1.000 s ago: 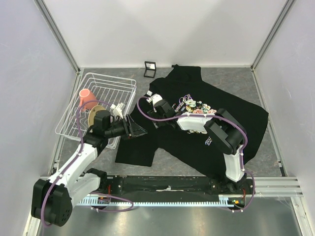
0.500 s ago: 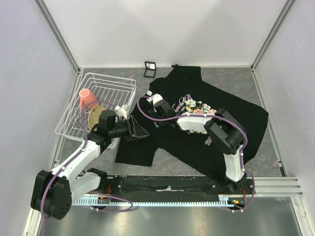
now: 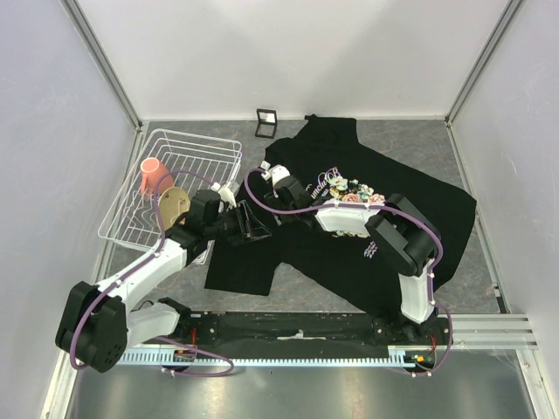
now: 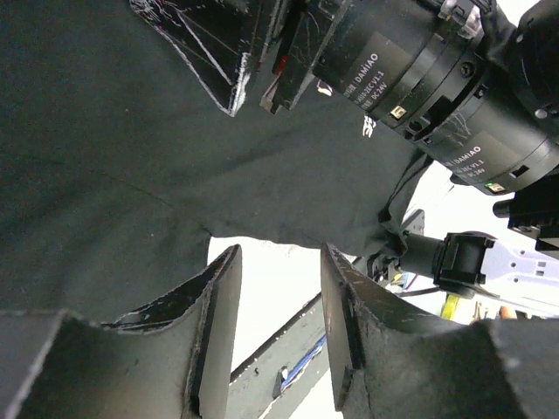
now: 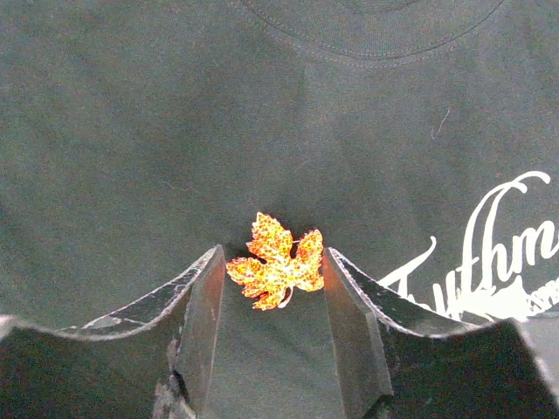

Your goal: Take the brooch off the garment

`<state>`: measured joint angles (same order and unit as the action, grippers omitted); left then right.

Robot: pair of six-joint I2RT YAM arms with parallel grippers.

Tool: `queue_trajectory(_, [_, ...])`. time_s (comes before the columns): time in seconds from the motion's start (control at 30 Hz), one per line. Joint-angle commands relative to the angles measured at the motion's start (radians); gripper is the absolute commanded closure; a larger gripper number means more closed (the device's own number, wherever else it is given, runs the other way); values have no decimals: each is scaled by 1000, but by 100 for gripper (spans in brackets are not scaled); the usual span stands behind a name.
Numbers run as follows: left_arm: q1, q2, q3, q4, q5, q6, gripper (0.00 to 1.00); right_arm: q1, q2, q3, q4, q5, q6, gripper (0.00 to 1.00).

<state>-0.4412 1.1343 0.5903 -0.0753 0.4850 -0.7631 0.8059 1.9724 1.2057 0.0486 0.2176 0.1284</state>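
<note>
At the near edge of the worktop [image 3: 410, 140] the 2 arm bases sit as they did 1 second ago. The left arm now reaches further right than before. Its wrist is still at the wire basket's right edge, its fingers over the near-left sleeve of the garment [image 3: 419, 201]. The left gripper [image 4: 279, 255] has come close to the right arm's wrist. In the left wrist view the right arm's fingers and motor housing fill the far part of the picture. The left gripper's jaws stand apart with nothing between them, only black cloth and the sleeve's edge beyond.

The right arm has barely shifted since the earlier frames. It bends left across the black shirt, past the pink flower print [image 3: 349, 190]. The right gripper [image 5: 272, 257] points down at the chest of the shirt, just near of the collar [image 5: 367, 35] and left of the white lettering [image 5: 498, 253]. Its jaws are apart, 1 on each side of the brooch [image 5: 275, 271]. The small red-orange leaf is still pinned to the cloth between them. The right fingertip [image 5: 336, 262] sits at the leaf's edge; I cannot tell whether it presses.

Further left, with the left arm still over its near-right corner, the basket shows more of a tan disc [image 3: 175, 205] beside the pink cup [image 3: 150, 175]. At the far edge a small black frame [image 3: 266, 120] stands unmoved.
</note>
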Motion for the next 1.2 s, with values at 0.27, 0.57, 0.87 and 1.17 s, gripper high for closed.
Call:
queue_trajectory(0.27, [-7,12,51,-20,-91,31,53,1,-14,-2,23,-75,2,39])
queue_trajectory(0.57, [-7,-8,40,-23,-82,33,52,1,39,22,11,-50,11,50])
queue_trajectory(0.87, [-7,25,59,-24,-95,44,51,-8,19,8,31,-104,28,72])
queue_trajectory(1.17, [-7,57,54,-3,-103,42,51,-69,-35,-43,80,-215,102,88])
